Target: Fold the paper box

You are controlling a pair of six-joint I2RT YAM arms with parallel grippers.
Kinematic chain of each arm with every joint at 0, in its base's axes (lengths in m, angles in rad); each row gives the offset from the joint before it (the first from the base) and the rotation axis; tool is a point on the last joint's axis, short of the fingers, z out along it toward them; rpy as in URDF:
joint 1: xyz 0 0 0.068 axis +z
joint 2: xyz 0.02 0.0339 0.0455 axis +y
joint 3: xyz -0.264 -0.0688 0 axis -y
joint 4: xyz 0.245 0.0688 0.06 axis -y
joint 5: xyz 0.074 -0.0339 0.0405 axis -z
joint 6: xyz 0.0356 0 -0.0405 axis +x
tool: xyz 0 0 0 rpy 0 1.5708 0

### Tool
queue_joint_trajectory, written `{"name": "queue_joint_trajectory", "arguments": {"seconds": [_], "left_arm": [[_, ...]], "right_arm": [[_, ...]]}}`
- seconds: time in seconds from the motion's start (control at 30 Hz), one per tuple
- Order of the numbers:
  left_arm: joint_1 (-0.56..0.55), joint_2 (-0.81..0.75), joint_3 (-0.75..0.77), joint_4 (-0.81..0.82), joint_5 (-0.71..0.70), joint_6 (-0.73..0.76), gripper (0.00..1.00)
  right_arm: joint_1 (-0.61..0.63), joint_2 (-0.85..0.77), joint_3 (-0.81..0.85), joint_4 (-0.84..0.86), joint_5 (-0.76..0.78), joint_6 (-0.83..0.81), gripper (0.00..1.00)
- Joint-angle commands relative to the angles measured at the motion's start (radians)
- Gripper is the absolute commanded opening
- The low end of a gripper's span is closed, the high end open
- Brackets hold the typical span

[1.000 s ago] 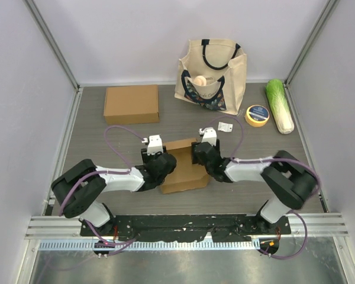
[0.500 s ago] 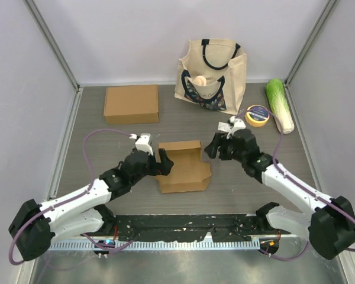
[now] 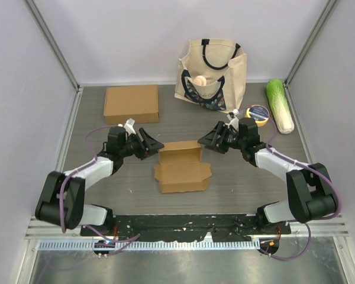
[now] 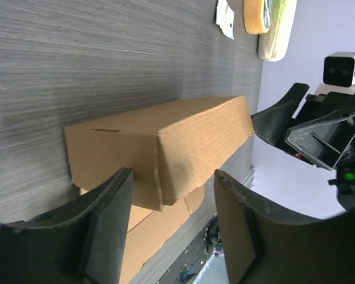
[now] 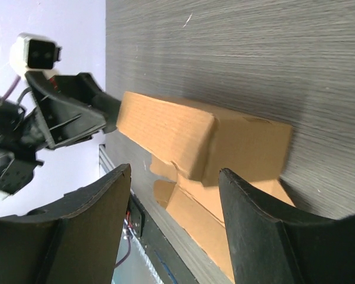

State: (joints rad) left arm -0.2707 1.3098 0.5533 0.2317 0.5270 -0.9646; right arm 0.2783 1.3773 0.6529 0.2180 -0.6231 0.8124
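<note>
Brown cardboard, half folded: box [image 3: 182, 167] near the middle of the table [image 3: 242, 183]. Stands raised along its far edge as a long closed ridge. Lies flat along its near edge, with flaps spread toward the arm bases.

Left of the box, level with the ridge: left tool [image 3: 155, 145], spread wide and pinching nothing. Points at the ridge's left end, just short of it. From the left wrist, the ridge's end shows framed between two dark fingers [image 4: 100, 231], apart from both.

Right of the box, also level with the ridge: right tool [image 3: 206, 142], likewise spread and holding nothing. Aims at the ridge's right end, close to it. From the right wrist, the ridge's corner appears between the fingers [image 5: 89, 231], with no contact visible.

Beyond the box to the left: a closed flat carton [image 3: 131, 103]. Beyond the box to the right: a tote bag [image 3: 212, 72] at the back wall. Farther right of the box: a yellow tape roll [image 3: 257, 115], then a cabbage [image 3: 280, 105].
</note>
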Motion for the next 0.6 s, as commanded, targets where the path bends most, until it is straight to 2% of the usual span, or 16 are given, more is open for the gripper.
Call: {"name": "queue_joint_trajectory", "arguments": {"seconds": [0.0,0.13,0.33,0.57], "left_arm": [[0.011,0.11,0.008,0.27,0.199,-0.115,0.56],[0.011,0.149,-0.003,0.285,0.186,-0.109,0.53],[0.011,0.112,0.0,0.172,0.131,-0.022,0.48],[0.011,0.111,-0.006,0.09,0.087,0.036,0.4]], "right_arm": [[-0.002,0.046,0.04,0.146,-0.105,0.016,0.66],[-0.004,0.098,0.037,0.162,-0.121,-0.002,0.63],[-0.004,0.091,0.028,0.098,-0.083,-0.08,0.58],[-0.005,0.126,0.036,0.046,-0.063,-0.153,0.45]]}}
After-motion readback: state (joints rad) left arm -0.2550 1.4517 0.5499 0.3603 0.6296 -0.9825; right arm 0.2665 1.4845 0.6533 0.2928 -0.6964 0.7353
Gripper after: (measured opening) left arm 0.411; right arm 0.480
